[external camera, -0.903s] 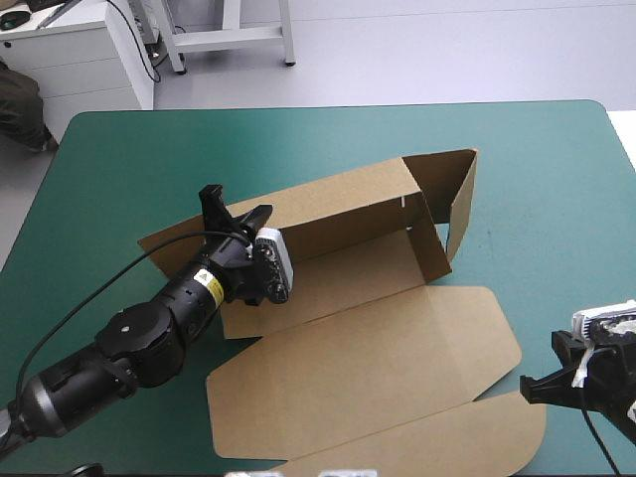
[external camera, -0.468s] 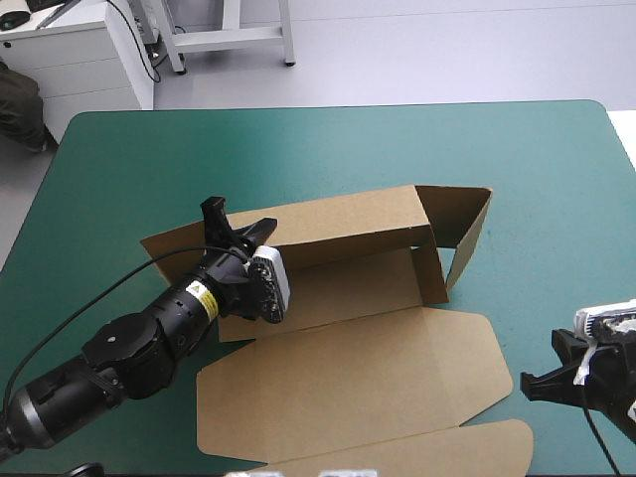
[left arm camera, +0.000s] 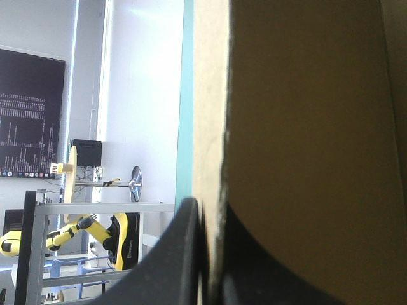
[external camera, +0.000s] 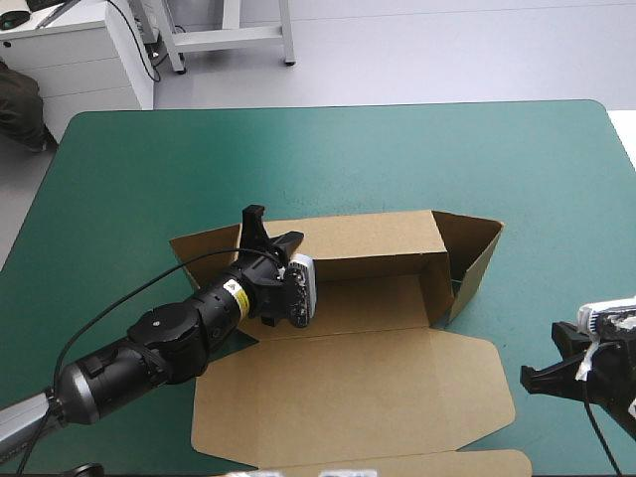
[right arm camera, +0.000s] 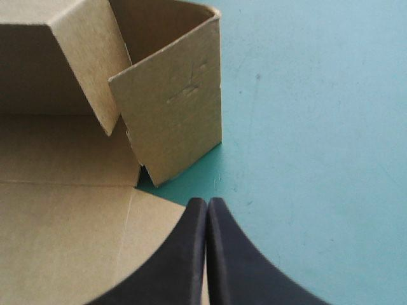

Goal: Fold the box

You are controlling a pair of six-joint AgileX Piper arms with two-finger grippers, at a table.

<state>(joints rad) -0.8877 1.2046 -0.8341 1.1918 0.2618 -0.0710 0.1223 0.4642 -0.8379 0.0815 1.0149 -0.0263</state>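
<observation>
Brown board, half formed: I find the box (external camera: 378, 298) at the middle of the table (external camera: 298, 149), its long wall (external camera: 368, 234) raised on the side toward the far edge and its lid panel (external camera: 368, 388) lying flat toward the near edge. The left gripper (external camera: 270, 231) is clamped on that wall near its left end, the fingers all but meeting with the board's edge between them. The right gripper (right arm camera: 206, 241) is closed and holds nothing; it sits near the table's near right corner, apart from the box and pointing at the end flap (right arm camera: 175, 121). Risks as I judge them: that flap stands loose and untucked, so it may swing back open. Nothing pins the floor, so a push from the left arm could slide the box across the cover. A hard pinch may also crease the wall.
</observation>
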